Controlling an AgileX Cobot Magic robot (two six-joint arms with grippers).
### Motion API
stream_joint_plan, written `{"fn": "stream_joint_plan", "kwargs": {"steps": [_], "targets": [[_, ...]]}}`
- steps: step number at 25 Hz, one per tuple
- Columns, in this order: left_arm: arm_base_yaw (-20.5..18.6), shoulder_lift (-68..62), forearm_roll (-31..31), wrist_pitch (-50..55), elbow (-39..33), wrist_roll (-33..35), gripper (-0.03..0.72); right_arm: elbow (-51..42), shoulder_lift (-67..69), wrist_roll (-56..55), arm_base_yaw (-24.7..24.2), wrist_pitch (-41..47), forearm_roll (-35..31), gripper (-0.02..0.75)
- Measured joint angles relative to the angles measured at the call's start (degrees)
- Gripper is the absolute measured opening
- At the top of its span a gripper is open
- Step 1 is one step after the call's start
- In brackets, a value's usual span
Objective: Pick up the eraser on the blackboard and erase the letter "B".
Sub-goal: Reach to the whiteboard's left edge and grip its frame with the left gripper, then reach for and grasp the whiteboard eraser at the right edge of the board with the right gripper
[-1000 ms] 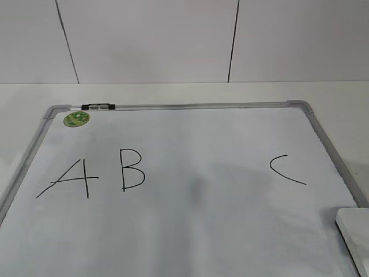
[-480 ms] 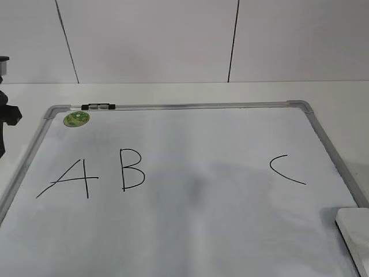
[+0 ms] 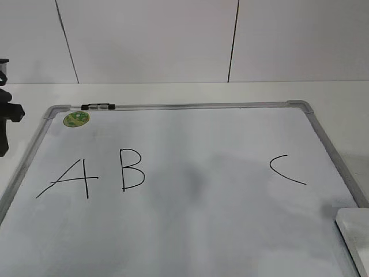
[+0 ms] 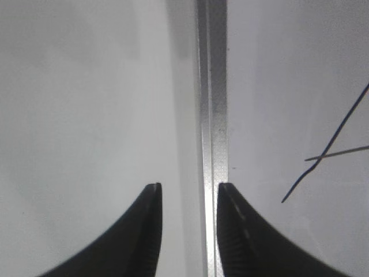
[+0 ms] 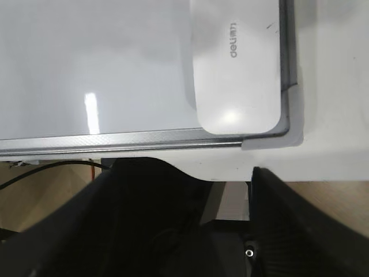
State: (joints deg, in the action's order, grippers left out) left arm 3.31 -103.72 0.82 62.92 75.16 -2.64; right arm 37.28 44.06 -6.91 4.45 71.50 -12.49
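Beside the eraser on the whiteboard, right tool spread wide, grasping nothing.

A white tabletop meets a white panelled wall with two dark vertical seams. A thin black cable hangs beyond the table's near edge.

- The eraser, a white rounded block, lies flat in the whiteboard's near right corner.
- The whiteboard, silver-framed, lies flat on the table.
- The letter "B" stands intact, black, just right of "A".
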Motion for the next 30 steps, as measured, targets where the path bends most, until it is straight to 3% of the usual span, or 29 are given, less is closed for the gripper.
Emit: {"fn": "stream_joint_plan", "kwargs": {"steps": [10, 24, 30], "targets": [[0.4, -4.7, 2.9, -2.7, 0.3, 0.3, 0.241, 4.2, 4.5, 0.0, 0.0, -0.1, 3.7, 0.568], [0.4, -9.9, 3.1, -6.5, 0.3, 0.4, 0.238, 4.2, 4.5, 0.0, 0.0, -0.1, 4.0, 0.569], [0.4, -9.9, 3.1, -6.9, 0.4, 0.4, 0.156, 4.2, 4.5, 0.0, 0.0, -0.1, 4.2, 0.568]]}}
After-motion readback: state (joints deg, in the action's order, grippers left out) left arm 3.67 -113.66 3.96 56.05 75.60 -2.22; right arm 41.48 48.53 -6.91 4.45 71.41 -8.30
